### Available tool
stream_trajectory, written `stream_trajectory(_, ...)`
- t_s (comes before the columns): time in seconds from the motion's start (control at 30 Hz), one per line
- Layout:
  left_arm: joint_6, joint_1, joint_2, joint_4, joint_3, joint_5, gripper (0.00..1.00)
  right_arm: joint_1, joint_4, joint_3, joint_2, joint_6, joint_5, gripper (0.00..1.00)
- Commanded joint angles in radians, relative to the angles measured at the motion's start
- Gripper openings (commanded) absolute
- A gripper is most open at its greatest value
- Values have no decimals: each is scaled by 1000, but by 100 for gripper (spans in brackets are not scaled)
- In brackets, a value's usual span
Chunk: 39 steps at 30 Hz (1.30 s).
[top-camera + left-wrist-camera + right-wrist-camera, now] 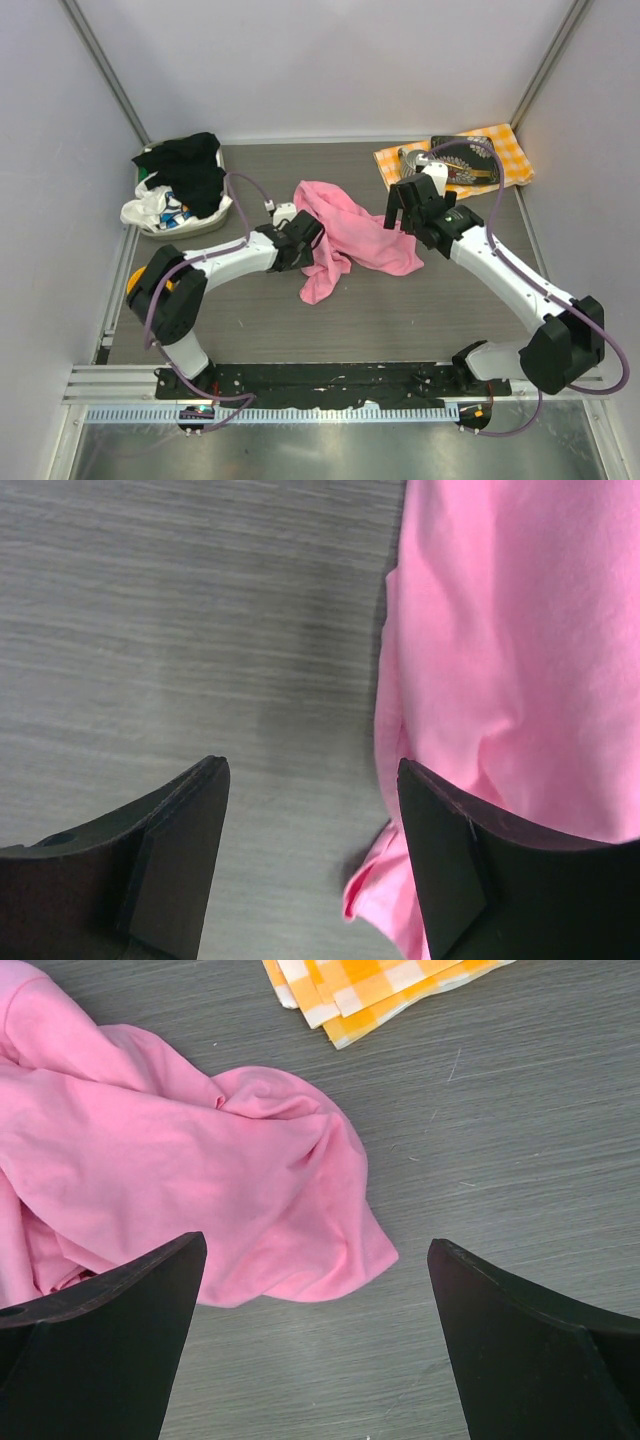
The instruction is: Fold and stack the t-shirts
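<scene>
top external view is showing a pink t-shirt (350,240) lying crumpled and unfolded near the middle of the grey table (420,310), with one end trailing toward the near edge. the left gripper (303,240) is sitting at the shirt's left edge. in the left wrist view its jaws are standing apart with bare table between them, and one finger (440,850) is overlapping the pink fabric, though i cannot tell whether it is touching the cloth. the right gripper (405,205) is hovering at the shirt's far right side. its jaws are spread wide with nothing held, and a rounded fold of the shirt is lying below the gap. a basket (215,222) at the far left corner is holding a black garment (185,170) and white clothes (145,210). an orange checked cloth (510,150) is lying at the far right, carrying a dark patterned item (465,165) that is too small to identify.
</scene>
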Motion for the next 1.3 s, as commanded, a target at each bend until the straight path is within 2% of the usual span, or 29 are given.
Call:
stream_trajectory(0.0, 19, 3, 88, 126, 58, -30, 72, -2, -3, -15, -44, 9, 37, 100)
stream_trajectory(0.43, 28, 3, 200, 181, 144, -40, 70, -4, 11, -44, -1, -9, 62, 100)
stream_trajectory(0.47, 30, 3, 212, 178, 150, -33, 66, -2, 14, -47, 0, -7, 58, 100)
stream_trajectory(0.5, 33, 2, 224, 180, 156, -30, 52, -2, 17, -50, -1, -4, 57, 100)
stream_trajectory(0.6, 31, 3, 270, 183, 172, -23, 32, -2, 18, -62, -9, -1, 55, 100)
stream_trajectory(0.83, 14, 3, 343, 189, 165, -19, 29, -2, 20, -96, -41, -4, 63, 100)
stream_trajectory(0.9, 13, 3, 361, 187, 159, -20, 13, -2, 18, -99, -43, -3, 61, 100)
stream_trajectory(0.93, 8, 3, 366, 184, 156, -29, 2, -2, 20, -105, -46, -3, 60, 100)
stream_trajectory(1.07, 2, 3, 341, 184, 118, -39, 0, -2, 23, -110, -44, 2, 49, 100)
stream_trajectory(1.17, 4, 8, 259, 155, 84, -46, 0, -2, 40, -112, -33, 3, 29, 100)
stream_trajectory(1.27, 36, 25, 108, 85, 84, -43, 0, -4, 63, -96, 3, 2, -3, 100)
